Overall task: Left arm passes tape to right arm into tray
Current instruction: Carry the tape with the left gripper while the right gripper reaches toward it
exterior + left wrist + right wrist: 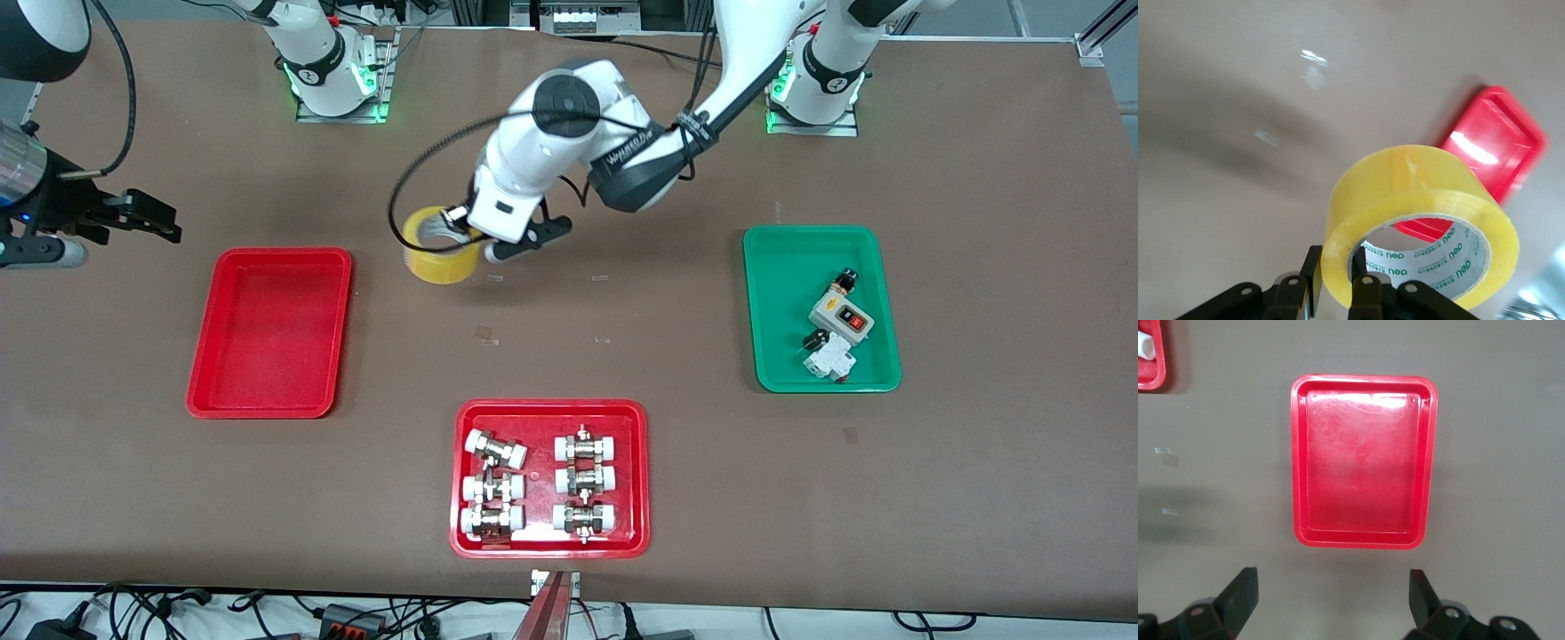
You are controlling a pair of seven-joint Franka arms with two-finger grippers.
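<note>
Two red trays lie nearest the camera side: one of fittings, then the bare tray toward the right arm's end. Just beside that tray, over the tabletop, the left gripper pinches the tape by its wall, one finger inside the core. Right gripper hangs over the tabletop beside the tray, fingers spread wide, holding nothing.
</note>
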